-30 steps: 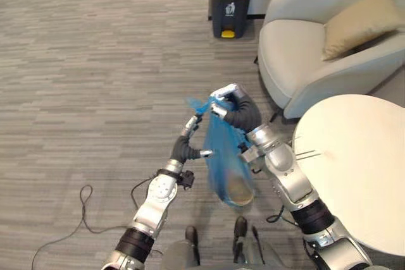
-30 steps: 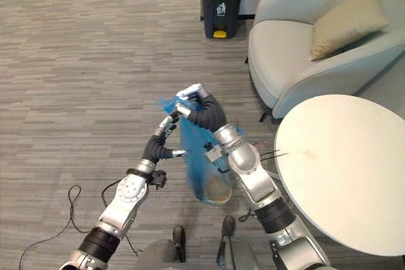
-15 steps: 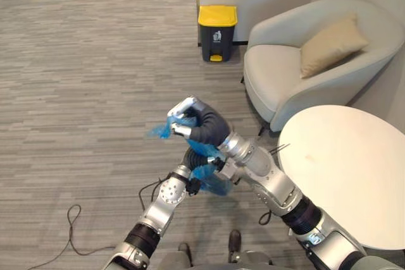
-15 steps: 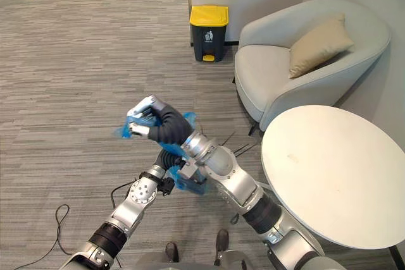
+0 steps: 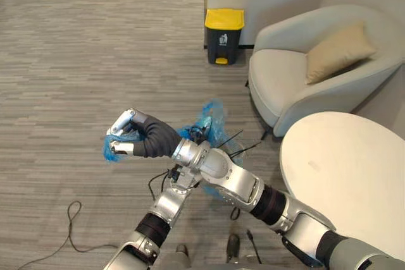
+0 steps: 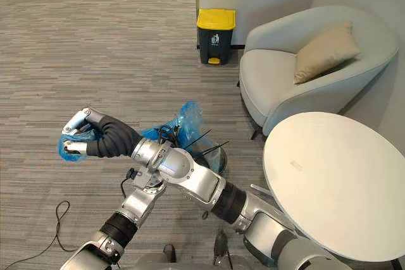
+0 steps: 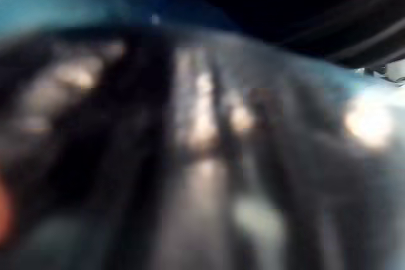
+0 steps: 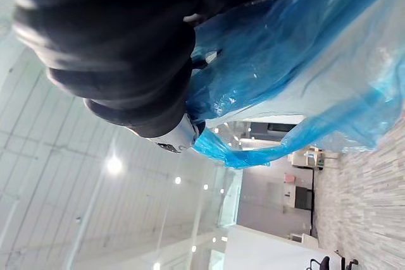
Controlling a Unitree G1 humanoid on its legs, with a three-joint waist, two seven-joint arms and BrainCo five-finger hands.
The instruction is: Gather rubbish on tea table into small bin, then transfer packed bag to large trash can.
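Observation:
The blue plastic bag [image 5: 207, 117] is stretched sideways above the floor, bunched up beside my right forearm. One end of it sticks out of my right hand [image 5: 130, 138], which is curled into a fist on it far to the left; the blue film [image 8: 304, 61] runs past that hand in the right wrist view. My left arm comes up from below and ends under the right forearm against the bag, so its hand is hidden. The large trash can [image 5: 224, 26], dark with a yellow lid, stands by the wall ahead.
A grey armchair [image 5: 297, 80] with a beige cushion [image 5: 338, 52] stands to the right of the trash can. The round cream tea table [image 5: 354, 181] is at my right. Grey carpet spreads to the left and ahead.
The view has shifted. My right hand has swung left across my body with the bag's end, so the bag no longer hangs down. My left hand has gone under the right forearm.

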